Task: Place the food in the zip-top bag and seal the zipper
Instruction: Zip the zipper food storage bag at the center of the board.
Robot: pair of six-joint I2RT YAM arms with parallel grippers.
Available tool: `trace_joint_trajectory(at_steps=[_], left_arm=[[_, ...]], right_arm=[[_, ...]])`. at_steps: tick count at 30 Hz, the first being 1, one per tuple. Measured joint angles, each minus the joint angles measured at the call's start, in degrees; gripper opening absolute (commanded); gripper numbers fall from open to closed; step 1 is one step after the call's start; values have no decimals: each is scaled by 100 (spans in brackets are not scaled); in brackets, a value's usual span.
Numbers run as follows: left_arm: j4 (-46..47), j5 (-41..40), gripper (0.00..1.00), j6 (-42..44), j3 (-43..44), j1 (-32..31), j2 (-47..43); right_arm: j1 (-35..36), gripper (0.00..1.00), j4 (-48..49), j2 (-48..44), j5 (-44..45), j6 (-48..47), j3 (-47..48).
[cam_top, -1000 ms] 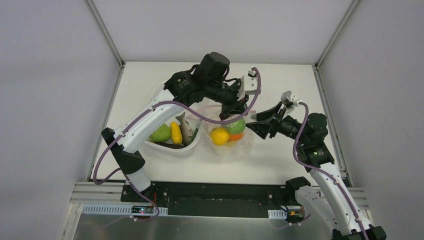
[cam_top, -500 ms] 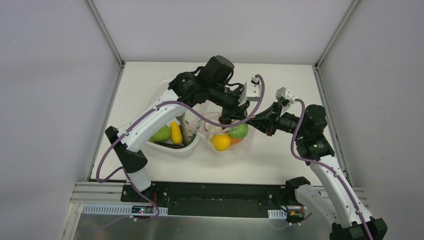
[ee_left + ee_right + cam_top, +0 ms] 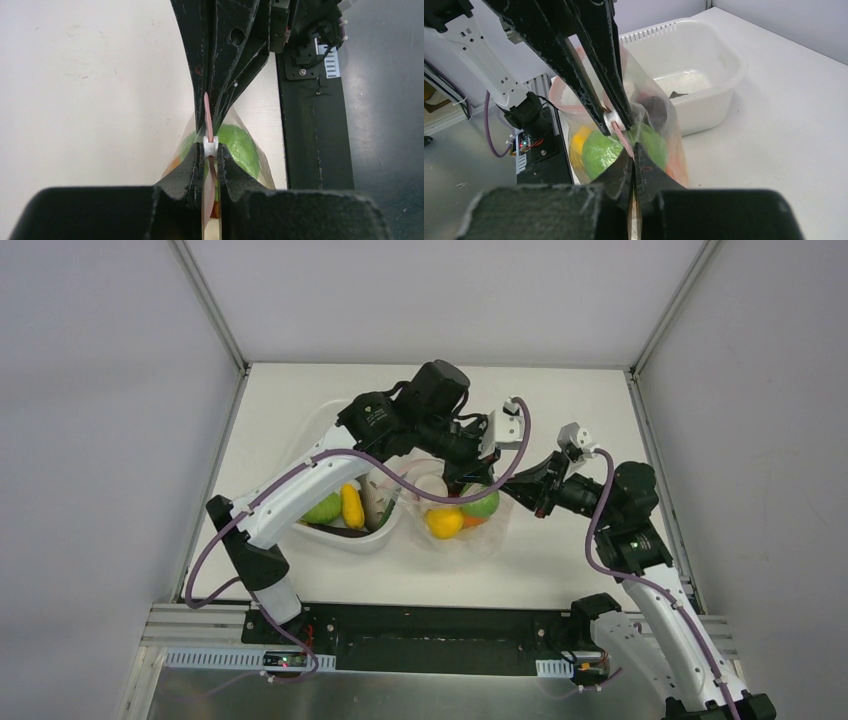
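Both arms grip the zipper point(image 3: 206, 107): the left gripper point(image 3: 210, 156) is clamped tight on the pink strip at its white slider point(image 3: 210, 145), and the right gripper point(image 3: 633, 152) is pinched closed on it just beside. The zip-top bag point(image 3: 675, 150) stands next to the white tub point(image 3: 716, 62), with green, yellow and orange food point(image 3: 443, 523) inside

Bag: clear, crinkly zip-top bag point(image 3: 497, 530), upright and bulging, just beside the white tub point(image 3: 385, 538)
Zipper: thin pink-red strip point(image 3: 206, 111) along the bag's top edge, carrying a white slider point(image 3: 210, 145); left gripper point(image 3: 210, 155) pinches it at the slider, right gripper point(image 3: 633, 152) just beside that
Food in bag: yellow fruit point(image 3: 443, 523), green fruit point(image 3: 481, 503), orange piece point(image 3: 472, 521), dark purple piece point(image 3: 655, 111)
Food in tub: green piece point(image 3: 322, 508), yellow piece point(image 3: 352, 506), pale piece point(image 3: 377, 502)
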Motion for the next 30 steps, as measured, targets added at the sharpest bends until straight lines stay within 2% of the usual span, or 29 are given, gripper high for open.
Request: trace_joint_trajectory(at_steps=[4, 16, 17, 19, 20, 24, 26, 30], left_arm=[[-22, -188, 0, 9, -262, 2, -192], [-426, -531, 0, 28, -330, 127, -485], [-411, -551, 0, 22, -387, 129, -535], [-328, -555, 0, -2, -577, 149, -688], [-328, -555, 0, -15, -627, 153, -743], [-328, -417, 0, -162, -691, 232, -905], [-315, -282, 0, -238, -671, 236, -896], [-398, -96, 0, -306, -361, 227, -640]], right_arm=[[15, 0, -13, -31, 50, 46, -66], [20, 0, 168, -199, 247, 190, -153], [20, 5, 157, -223, 262, 199, -153], [20, 41, 149, -251, 256, 210, -153], [17, 51, 138, -254, 249, 219, -153], [-37, 76, 63, -114, 55, 221, -103], [-37, 82, 22, 59, -111, 190, 33], [-42, 82, -116, 424, -378, 50, 352]])
